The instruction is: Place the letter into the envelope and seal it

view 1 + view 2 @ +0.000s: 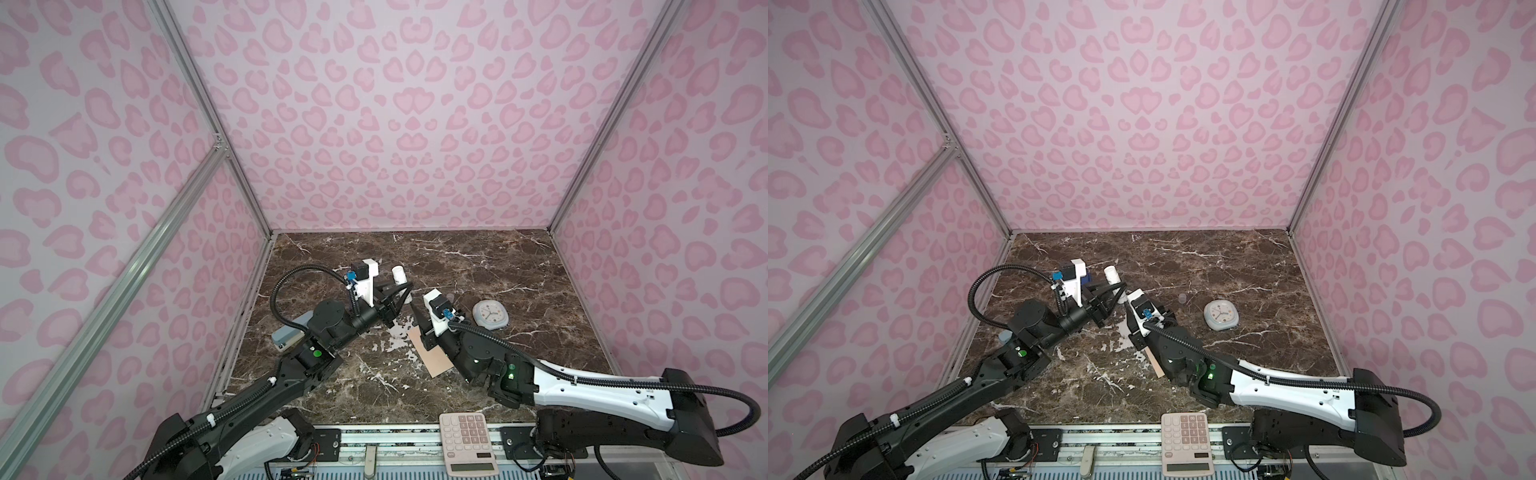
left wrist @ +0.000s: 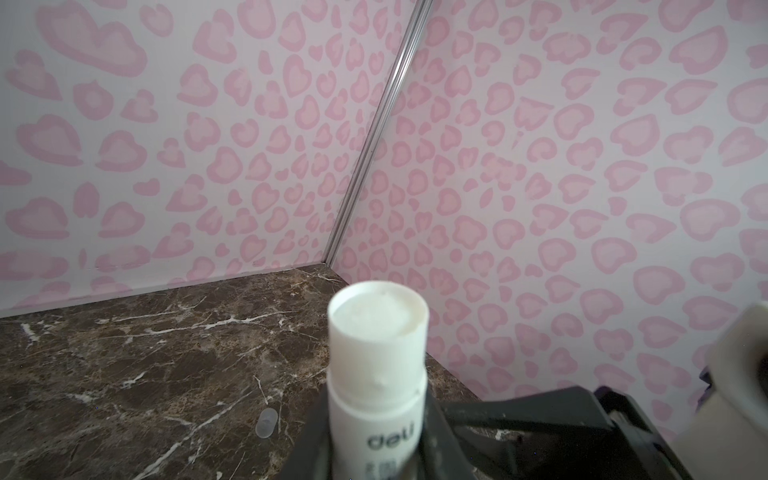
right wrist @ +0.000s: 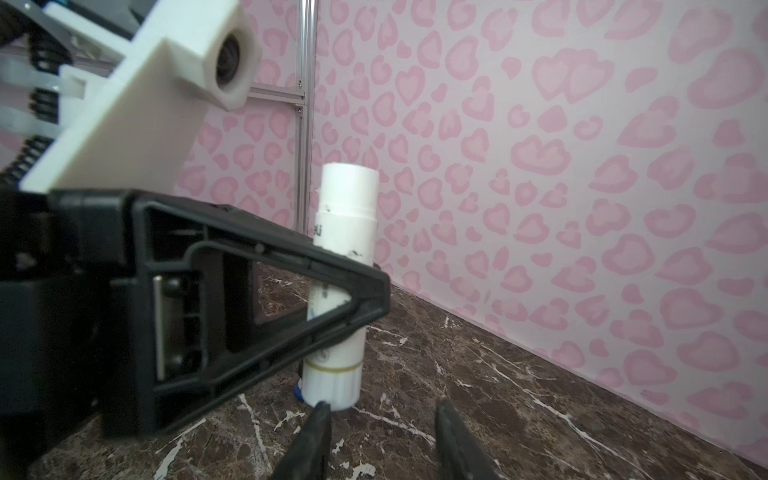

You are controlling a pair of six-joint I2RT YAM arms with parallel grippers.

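My left gripper (image 1: pixel 404 287) (image 2: pixel 376 436) is shut on a white glue stick (image 1: pixel 398 274) (image 2: pixel 378 332), uncapped and held upright well above the marble table. In the right wrist view the stick (image 3: pixel 347 195) stands just beyond my right gripper (image 3: pixel 382 409), which is open with nothing between its fingers. The peach envelope (image 1: pixel 432 353) (image 1: pixel 1152 361) lies flat on the table, mostly covered by the right arm. The letter is hidden from every view.
A round white clock (image 1: pixel 490 315) lies right of the grippers. A pink calculator (image 1: pixel 468 442) rests on the front rail. A grey block (image 1: pixel 291 332) sits under the left arm. A clear cap (image 1: pixel 1182 297) (image 2: pixel 266 422) lies on the marble.
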